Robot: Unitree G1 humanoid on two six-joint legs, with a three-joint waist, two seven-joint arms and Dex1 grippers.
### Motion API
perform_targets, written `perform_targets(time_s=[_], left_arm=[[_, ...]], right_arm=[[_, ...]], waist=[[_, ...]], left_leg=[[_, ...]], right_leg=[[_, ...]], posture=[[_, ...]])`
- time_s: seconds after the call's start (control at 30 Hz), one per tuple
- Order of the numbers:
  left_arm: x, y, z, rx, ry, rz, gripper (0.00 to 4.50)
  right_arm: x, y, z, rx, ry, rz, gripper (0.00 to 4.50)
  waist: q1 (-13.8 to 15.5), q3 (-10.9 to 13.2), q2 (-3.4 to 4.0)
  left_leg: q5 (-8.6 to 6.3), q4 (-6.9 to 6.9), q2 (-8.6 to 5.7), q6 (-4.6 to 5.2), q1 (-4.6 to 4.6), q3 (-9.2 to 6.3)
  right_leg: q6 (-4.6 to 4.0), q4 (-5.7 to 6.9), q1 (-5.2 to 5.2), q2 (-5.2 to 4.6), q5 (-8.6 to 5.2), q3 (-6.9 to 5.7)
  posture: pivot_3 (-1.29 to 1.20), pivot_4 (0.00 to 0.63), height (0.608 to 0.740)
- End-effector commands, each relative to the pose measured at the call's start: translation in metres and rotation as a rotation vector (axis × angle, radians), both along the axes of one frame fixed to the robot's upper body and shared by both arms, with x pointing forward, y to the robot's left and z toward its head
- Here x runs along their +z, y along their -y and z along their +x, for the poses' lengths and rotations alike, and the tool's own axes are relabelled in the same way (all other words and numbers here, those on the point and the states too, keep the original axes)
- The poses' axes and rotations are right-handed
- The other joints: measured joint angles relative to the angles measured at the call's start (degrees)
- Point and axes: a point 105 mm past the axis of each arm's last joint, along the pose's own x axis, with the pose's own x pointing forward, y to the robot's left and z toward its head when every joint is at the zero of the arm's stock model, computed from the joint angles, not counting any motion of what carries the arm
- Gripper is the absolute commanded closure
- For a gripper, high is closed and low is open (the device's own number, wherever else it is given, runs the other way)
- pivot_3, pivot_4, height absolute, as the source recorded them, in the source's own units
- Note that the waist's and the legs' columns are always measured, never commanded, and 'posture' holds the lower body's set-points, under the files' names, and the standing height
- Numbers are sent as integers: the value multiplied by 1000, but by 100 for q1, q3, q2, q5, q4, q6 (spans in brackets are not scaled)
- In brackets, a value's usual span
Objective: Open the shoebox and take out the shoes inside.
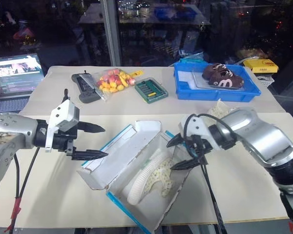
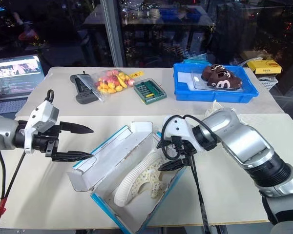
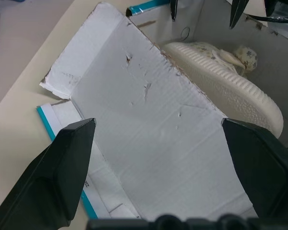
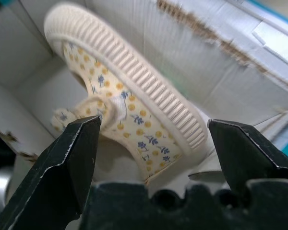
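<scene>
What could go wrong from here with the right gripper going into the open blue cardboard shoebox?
1. The cream floral canvas shoe lies on its side against the box wall, ribbed sole toward the lid; the open right gripper may close on sole only and slip.
2. The gripper hangs at the blue cardboard shoebox's right wall; a fingertip could snag the wall and drag the box.
3. The white lid flap is unheld beneath the open left gripper; it may fall shut.

One shoe (image 1: 151,178) is seen on its side in the shoebox (image 1: 118,158); whether a second lies under it cannot be told. The laptop (image 1: 14,78) is cut off at the picture's left edge, its screen text too small to be read. The yellow box (image 1: 261,65) is in full view behind the tray (image 1: 185,90).
</scene>
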Motion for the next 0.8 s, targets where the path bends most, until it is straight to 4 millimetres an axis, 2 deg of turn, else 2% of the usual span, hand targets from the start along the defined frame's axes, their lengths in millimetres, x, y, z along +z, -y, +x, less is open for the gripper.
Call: perform_targets(time_s=[0.03,0.13,0.27,0.33,0.37,0.53,0.67,0.8], left_arm=[[11,-1,-3,6,61,6,0],[10,-1,-5,16,62,6,0],[8,-2,-7,27,62,8,0],[7,-2,-8,32,61,9,0],[7,-2,-8,33,61,9,0],[7,-3,-9,39,62,8,0],[6,-2,-7,39,63,5,0],[6,-1,-7,37,62,4,0]], right_arm=[[5,-8,1,65,58,-11,265],[6,-18,3,95,72,-3,265],[7,-20,6,117,92,-13,265],[14,-21,9,112,93,1,265],[17,-21,10,109,96,9,120],[26,-24,6,133,88,29,120],[16,-23,-10,200,35,-21,120],[6,-31,-6,202,62,-25,120]], waist=[[-6,0,0],[-27,0,0],[-11,0,0],[-5,0,0],[-3,0,0],[-3,0,0],[0,0,1],[-14,0,0]], left_leg=[[0,0,0,0,1,0],[1,0,1,0,2,0],[2,1,2,-1,3,-2],[2,2,1,-2,2,-2],[2,2,1,-2,2,-2],[2,2,2,-2,3,-2],[2,2,1,-2,2,-2],[2,2,2,-2,4,-3]], right_leg=[[0,1,0,0,0,0],[0,5,-1,1,0,1],[-2,8,0,3,1,0],[-2,7,-1,2,2,0],[-3,8,0,2,2,0],[-4,9,-1,3,3,-1],[-5,9,-1,3,3,-1],[-4,10,0,3,3,-1]], posture=[[0,150,740],[0,150,740],[0,150,740],[0,150,740],[0,150,740],[0,150,740],[0,150,740],[0,150,740]])
